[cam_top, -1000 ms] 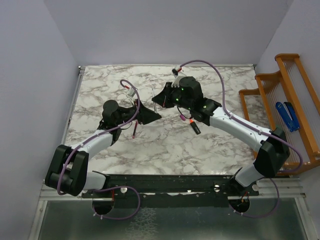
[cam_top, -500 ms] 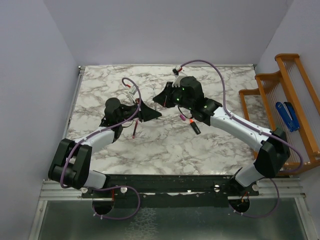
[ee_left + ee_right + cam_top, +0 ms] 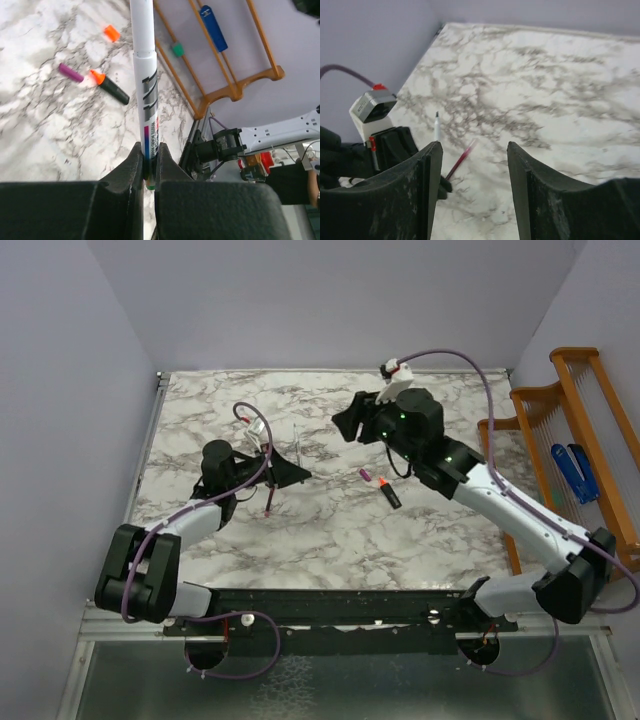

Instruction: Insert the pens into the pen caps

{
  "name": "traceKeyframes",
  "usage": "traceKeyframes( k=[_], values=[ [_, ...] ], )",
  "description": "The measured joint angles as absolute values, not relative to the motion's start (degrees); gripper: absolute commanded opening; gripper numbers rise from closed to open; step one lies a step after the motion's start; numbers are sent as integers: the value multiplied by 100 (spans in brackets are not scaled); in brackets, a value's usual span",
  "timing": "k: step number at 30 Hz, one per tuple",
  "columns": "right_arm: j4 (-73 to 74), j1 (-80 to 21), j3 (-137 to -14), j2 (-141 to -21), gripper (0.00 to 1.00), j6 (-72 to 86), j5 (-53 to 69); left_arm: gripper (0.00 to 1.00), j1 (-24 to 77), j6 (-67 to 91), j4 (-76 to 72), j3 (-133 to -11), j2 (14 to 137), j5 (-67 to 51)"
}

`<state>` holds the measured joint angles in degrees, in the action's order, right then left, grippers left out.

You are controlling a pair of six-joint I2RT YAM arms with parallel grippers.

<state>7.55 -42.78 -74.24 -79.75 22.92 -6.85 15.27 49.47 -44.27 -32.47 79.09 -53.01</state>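
While in left gripper [image 3: 149, 167], pen [image 3: 144, 75] about level

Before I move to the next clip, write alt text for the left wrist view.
The left end effector clamps a grey pen that runs up out of frame. Beyond it on the marble table lie a magenta cap, a black marker with an orange end and an orange cap; a wooden rack stands at right.

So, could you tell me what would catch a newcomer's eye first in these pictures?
Probably the left gripper, shut on the silver-grey pen over the table, left of middle. Then the black marker lying beside the magenta cap mid-table, and the right gripper hanging open above the far side.
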Motion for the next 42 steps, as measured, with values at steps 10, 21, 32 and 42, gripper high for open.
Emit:
traceKeyframes(
  k=[10,21,32,42],
  values=[
    [2029,-2812,-7793,-8678,39,676,40,0,1214,2637,-1138,-3544,6659,-4939],
    [3168,-2930,-7706,-10479,32,200,611,0,1227,2025,-235,-3546,6628,-4799],
    [2836,-2936,-7710,-10908,35,276,429,0,1240,1903,-56,-3594,6635,-4711],
    [2641,-2936,-7887,-11384,35,311,226,0,1240,1874,-49,-3601,6707,-4692]
  ],
)
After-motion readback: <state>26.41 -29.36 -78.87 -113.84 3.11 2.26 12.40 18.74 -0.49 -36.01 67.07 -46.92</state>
